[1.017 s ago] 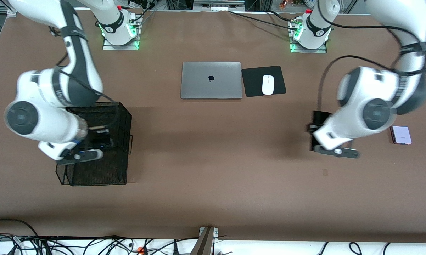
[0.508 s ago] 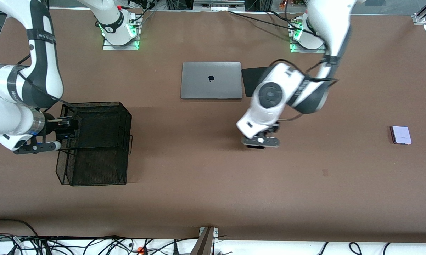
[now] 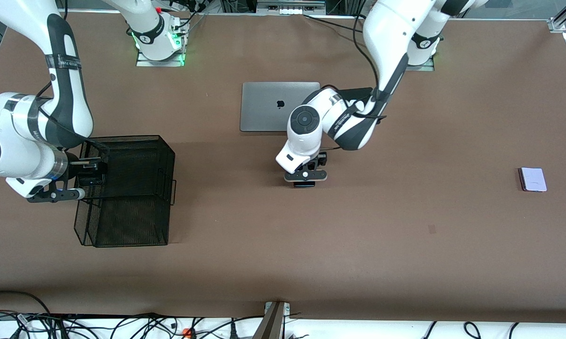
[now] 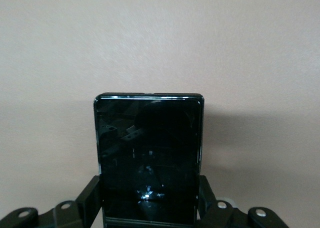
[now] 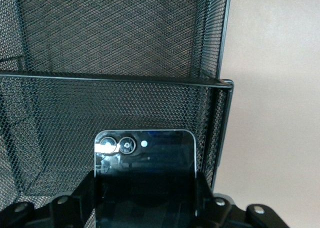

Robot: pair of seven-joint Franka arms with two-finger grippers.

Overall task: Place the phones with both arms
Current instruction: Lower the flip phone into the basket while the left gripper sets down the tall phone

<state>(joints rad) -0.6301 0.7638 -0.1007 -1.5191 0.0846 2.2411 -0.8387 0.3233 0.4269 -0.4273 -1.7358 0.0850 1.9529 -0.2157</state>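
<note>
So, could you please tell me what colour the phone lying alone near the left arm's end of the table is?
Pale lavender-white phone, best seen in the front view.

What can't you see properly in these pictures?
- The phone in the left gripper: in the front view the arm covers nearly all of it. The left wrist view shows the long black phone, its lower end cut off by the picture's edge.
- The small black phone in the right gripper: hard to pick out in the front view against the black mesh basket.
- The white mouse: hidden by the left arm.
- The lavender phone: too small for details.
</note>
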